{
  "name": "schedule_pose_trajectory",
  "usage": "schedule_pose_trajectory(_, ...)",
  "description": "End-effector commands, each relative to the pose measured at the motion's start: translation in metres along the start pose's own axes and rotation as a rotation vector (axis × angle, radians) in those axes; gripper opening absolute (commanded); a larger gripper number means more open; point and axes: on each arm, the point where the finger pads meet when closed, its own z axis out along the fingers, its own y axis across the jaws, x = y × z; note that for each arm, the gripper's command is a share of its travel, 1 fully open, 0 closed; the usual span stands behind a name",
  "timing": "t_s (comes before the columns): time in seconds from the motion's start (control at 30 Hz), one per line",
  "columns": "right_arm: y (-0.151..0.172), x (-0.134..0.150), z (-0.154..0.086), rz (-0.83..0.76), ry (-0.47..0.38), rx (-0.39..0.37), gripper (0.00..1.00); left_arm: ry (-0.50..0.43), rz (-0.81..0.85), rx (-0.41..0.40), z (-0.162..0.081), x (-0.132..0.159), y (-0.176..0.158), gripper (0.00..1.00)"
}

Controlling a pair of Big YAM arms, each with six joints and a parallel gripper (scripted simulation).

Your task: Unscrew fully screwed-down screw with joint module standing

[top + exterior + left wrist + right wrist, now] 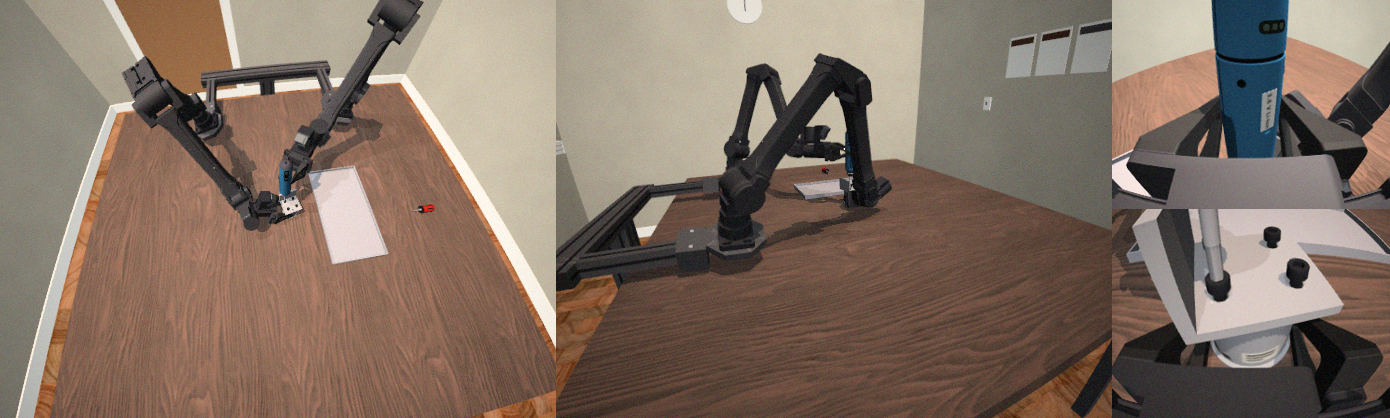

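A shallow, pale tray [350, 215] [821, 189] [1345, 229] lies on the wood-grained bench [200, 300] [881, 300] [1168, 84] [1135, 302], its smooth floor facing up. Beside it, nearer the bench's arm-mounted edge than its opposite edge, the round joint module [1252, 346] stands under a white, angled bracket [291, 205] [844, 184] [1266, 298], the right gripper [286, 215] [851, 198] [1250, 312] partly open around it. The left gripper [292, 181] [845, 150] [1250, 102], less widely parted, grasps the blue, cylindrical electric screwdriver [285, 180] [849, 160] [1252, 93] [1211, 232], its bit on a raised black screw [1218, 284].

Screwdriver bit's tip [1217, 272], hidden.
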Motion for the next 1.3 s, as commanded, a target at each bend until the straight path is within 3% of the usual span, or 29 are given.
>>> schedule_pose_trajectory(0.0,-0.011,-0.009,0.0,-0.023,-0.01,0.014,0.59,-0.082,0.01,-0.005,0.01,-0.04,-0.001,0.42)
schedule_pose_trajectory(1.27,-0.011,-0.009,0.0,-0.023,-0.01,0.014,0.59,-0.108,0.008,-0.007,0.013,-0.056,-0.001,0.42)
